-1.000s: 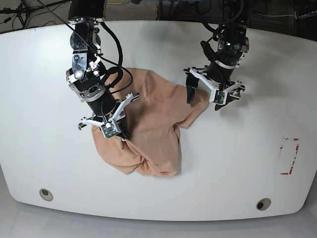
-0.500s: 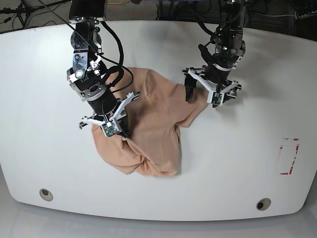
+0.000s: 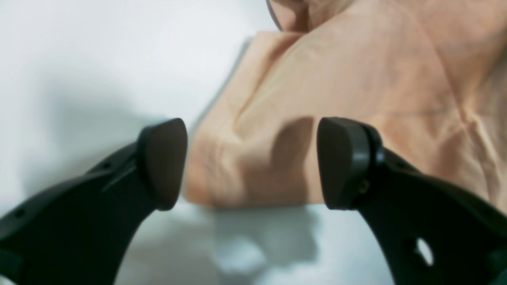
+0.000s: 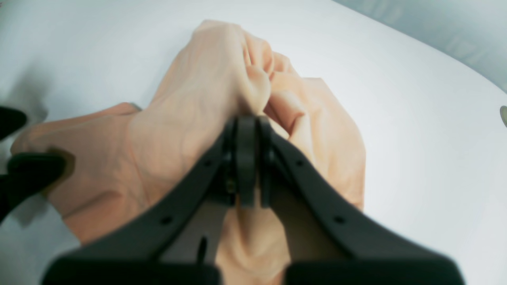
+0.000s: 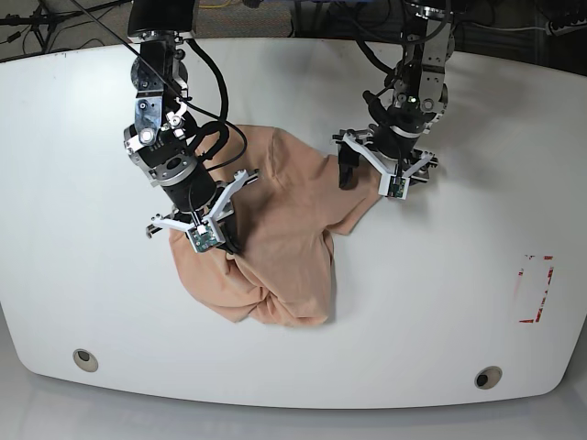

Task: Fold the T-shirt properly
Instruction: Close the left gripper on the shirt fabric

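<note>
A wrinkled peach short-sleeved cotton T-shirt (image 5: 275, 229) is lying bunched on the white tabletop (image 5: 440, 302). A raised fold near its middle is being pinched by the right gripper (image 4: 247, 166), whose black jaws are pressed together on the cloth. The left gripper (image 3: 251, 162) is being held with its jaws spread wide, straddling a folded corner of the shirt's edge.
</note>
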Tool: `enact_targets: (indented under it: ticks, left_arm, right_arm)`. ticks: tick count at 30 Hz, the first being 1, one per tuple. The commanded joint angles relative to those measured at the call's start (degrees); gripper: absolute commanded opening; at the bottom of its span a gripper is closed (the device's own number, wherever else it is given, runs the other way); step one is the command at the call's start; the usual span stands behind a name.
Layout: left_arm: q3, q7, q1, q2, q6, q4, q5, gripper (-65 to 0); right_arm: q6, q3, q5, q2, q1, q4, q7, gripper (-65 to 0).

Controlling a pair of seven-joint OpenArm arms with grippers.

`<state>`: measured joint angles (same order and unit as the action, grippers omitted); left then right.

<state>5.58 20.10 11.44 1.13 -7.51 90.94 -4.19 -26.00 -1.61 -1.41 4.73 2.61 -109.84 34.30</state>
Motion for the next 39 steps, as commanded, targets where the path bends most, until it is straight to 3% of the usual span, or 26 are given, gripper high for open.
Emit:
enact_targets:
  ticks: [1, 19, 29, 33, 39]
  left_arm:
    - [0.22, -1.13, -0.55, 0.24, -0.28, -0.27, -0.6, -20.5]
    - [1.15, -2.01, -1.78, -0.01, -0.32, -3.82, 0.28, -18.5]
    - [1.56, -0.27, -2.86, -0.33, -0.35, -5.72, 0.1, -33.0]
    - [1.25, 1.14, -3.01, -0.33, -0.37, -6.61, 0.14, -43.4]
    - [1.34, 2.24, -3.46, -0.44, -0.22, -7.12, 0.37, -50.7]
  right_arm:
    - [-0.06, -0.05, -0.68, 0.03, -0.97, -1.3, -1.66, -65.0]
    - [0.11, 0.17, -0.63, 0.12, -0.62, -2.01, -1.72, -65.0]
    - [0.1, 0.11, -0.82, 0.05, -0.67, -1.54, -1.73, -65.0]
    - [-0.02, -0.04, -0.86, -0.04, -0.54, -1.88, -1.67, -65.0]
    - [-0.07, -0.56, -0.81, -0.05, -0.67, -1.72, -1.7, -65.0]
